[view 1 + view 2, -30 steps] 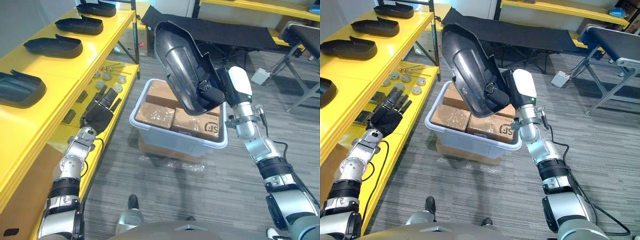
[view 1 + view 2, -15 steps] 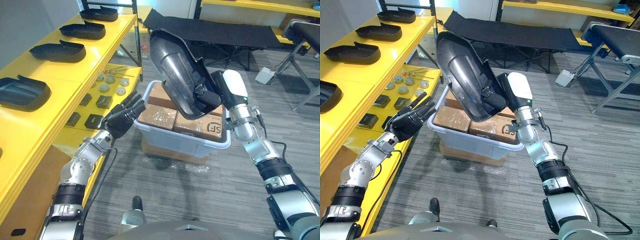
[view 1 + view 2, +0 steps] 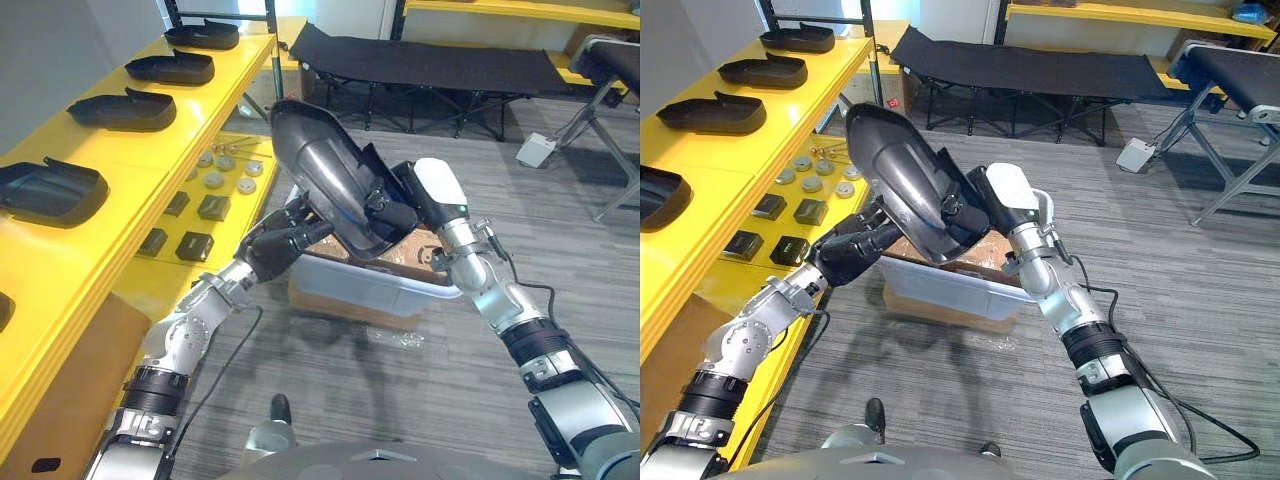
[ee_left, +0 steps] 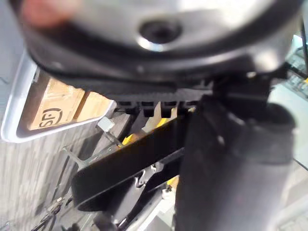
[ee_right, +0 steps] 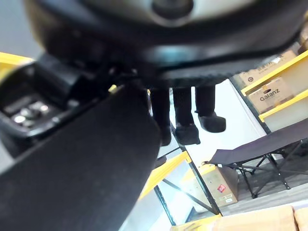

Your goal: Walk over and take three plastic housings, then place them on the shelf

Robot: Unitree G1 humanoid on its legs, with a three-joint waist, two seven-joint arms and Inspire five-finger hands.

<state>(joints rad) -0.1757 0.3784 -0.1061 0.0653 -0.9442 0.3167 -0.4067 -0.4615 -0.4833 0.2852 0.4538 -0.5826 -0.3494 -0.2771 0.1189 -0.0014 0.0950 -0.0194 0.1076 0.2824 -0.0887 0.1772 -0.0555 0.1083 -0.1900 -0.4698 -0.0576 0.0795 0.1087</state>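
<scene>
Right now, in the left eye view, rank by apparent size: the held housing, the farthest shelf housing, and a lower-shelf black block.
1. held housing, largest, partly because it is nearer the camera.
2. farthest shelf housing.
3. black block, smallest.

Housings (image 3: 128, 108) line the shelf (image 3: 135, 152) left of the bin (image 3: 372, 287).

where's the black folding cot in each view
left eye view: cot at the back, beyond the bin
right eye view: cot at back centre
left wrist view: dark band past the bin's rim
right wrist view: black sheet on crossed legs
landmark: white bin of cardboard boxes
</scene>
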